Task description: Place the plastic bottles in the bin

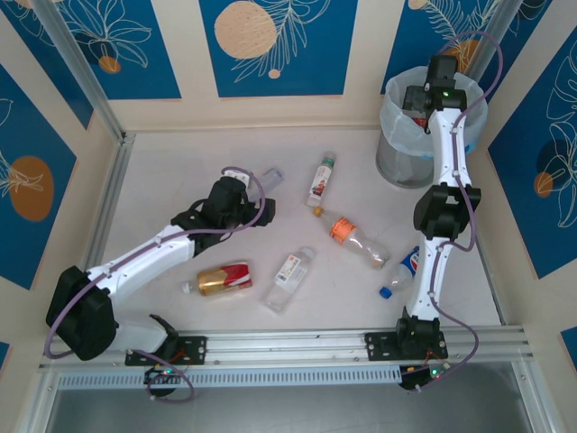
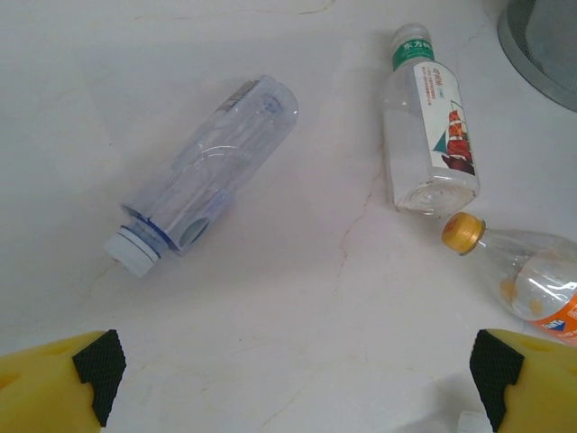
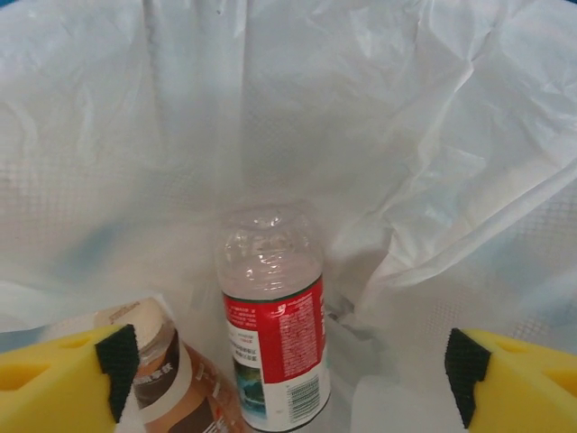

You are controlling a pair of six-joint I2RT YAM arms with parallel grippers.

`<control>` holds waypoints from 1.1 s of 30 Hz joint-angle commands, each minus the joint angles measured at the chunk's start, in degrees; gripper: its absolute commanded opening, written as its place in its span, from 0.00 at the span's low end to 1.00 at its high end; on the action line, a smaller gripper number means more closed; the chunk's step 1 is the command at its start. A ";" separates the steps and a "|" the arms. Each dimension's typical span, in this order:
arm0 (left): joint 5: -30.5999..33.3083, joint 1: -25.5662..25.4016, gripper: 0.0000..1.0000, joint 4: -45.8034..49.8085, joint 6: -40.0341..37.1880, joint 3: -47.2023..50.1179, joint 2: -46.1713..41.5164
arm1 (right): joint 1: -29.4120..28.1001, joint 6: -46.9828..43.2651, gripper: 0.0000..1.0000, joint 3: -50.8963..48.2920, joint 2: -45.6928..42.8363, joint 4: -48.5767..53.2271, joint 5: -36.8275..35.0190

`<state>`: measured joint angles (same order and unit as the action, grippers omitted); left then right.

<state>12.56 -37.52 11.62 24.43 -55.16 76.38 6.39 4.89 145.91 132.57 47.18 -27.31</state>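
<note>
Blue floral panels point(image 1: 270, 45) enclose a pale marbled tabletop point(image 1: 162, 171), at whose far right corner the grey bin point(image 1: 397, 167) is stood. The right gripper point(image 3: 288, 374) is held inside the bin's mouth with its jaws spread wide and nothing gripped. Below it, a red-labelled bottle point(image 3: 275, 334) and a brown-labelled bottle point(image 3: 167, 383) are seen lying against the pale liner point(image 3: 406, 135).

The left gripper point(image 2: 296, 379) is poised over the middle of the tabletop, equally wide and empty, just short of a white-capped clear bottle point(image 2: 203, 176) lying on its side. Nearer the bin lie a green-capped bottle point(image 2: 428, 126) and an orange-capped bottle point(image 2: 527, 284), the cap of one almost touching the base of the other. Towards the near edge are found a crushed red-and-gold bottle point(image 1: 221, 280), a flat white-labelled bottle point(image 1: 290, 280) and a blue-labelled bottle point(image 1: 403, 271), the last close beside the right arm point(image 1: 433, 271).

Several slips may be expected. The clear bottle is round, light and angled across the jaws, so it could be rolled away or squeezed out if it is closed on off-centre. The liner could be snagged and dragged as the right gripper is lifted out. The blue-labelled bottle could be swept toward the right edge by the arm beside it.
</note>
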 commanded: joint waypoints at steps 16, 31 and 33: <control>9.77 3.77 0.99 20.46 22.59 1.22 -6.09 | -2.08 6.98 0.99 -20.76 -25.11 -11.62 8.12; 10.07 3.68 0.99 34.98 47.18 5.42 -15.26 | -11.60 10.77 1.00 -64.50 -57.99 -27.47 23.95; 10.37 3.71 0.99 37.25 50.21 5.80 -15.95 | -12.68 13.70 0.99 -68.52 -60.47 -29.50 26.41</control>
<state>21.39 -34.22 42.57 67.75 -49.74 61.71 -5.32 13.82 81.52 74.70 23.51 -6.87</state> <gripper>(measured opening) 0.994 0.996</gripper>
